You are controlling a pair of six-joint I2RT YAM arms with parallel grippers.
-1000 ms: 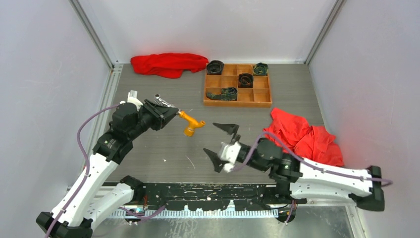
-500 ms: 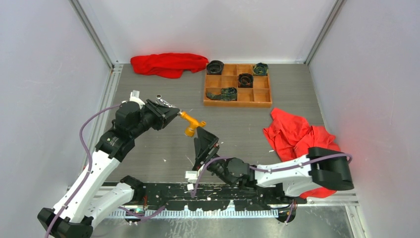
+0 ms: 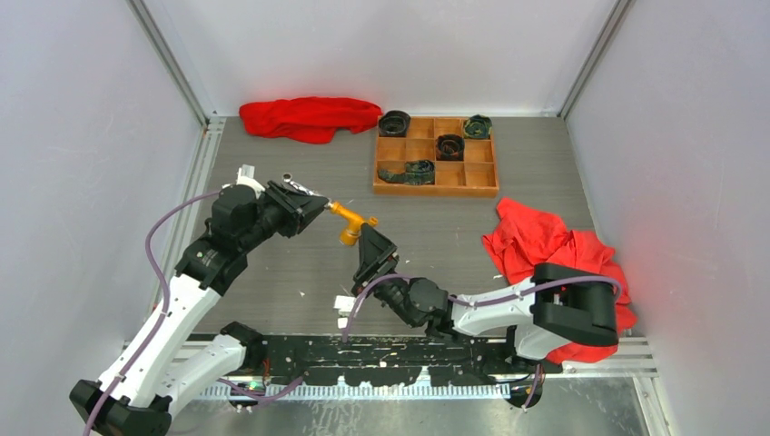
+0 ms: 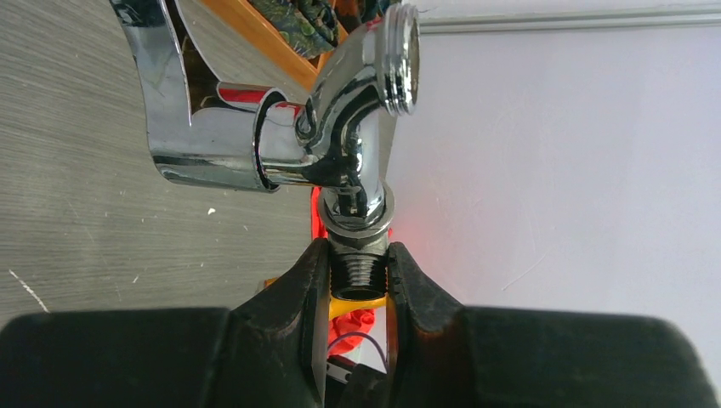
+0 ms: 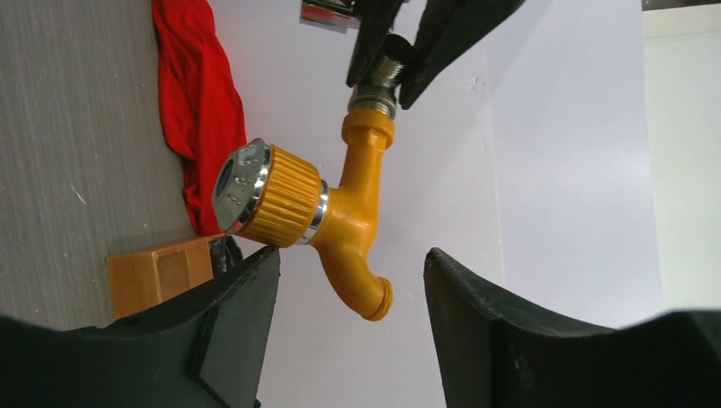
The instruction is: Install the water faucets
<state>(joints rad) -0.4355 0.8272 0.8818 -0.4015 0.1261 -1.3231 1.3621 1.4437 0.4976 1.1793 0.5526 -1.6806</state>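
The table (image 3: 272, 154) carries a wooden tray (image 3: 436, 189) near its far edge; every place below is given from that tray. One red cloth (image 3: 309, 118) lies just left of it. A second cloth (image 3: 554, 250) is heaped nearer the arm bases and to its right. Both look parked out of the work area, leaving bare table on the tray's near-left, where the arms meet.

The left gripper (image 4: 358, 285) hangs off the tray's near-left corner, above the table. Its jaws are pinched tight on a threaded neck (image 4: 357, 270). The silver faucet (image 4: 357, 110) stands on one end of that neck and the yellow faucet (image 5: 340, 208) hangs from the other. Gripping the neck rather than either body probably keeps both faucets free to be turned while this arm acts as a steady vice.

The right gripper (image 5: 350, 259) sits a little nearer the bases than the left one, pointing up from below the yellow faucet. Its jaws stand partly open, one finger either side of the bent spout and touching neither side. That straddle suggests it is lined up to close on the yellow body and twist it on the thread.

Dark rolls (image 3: 449, 145) sit in several tray compartments and play no part here.
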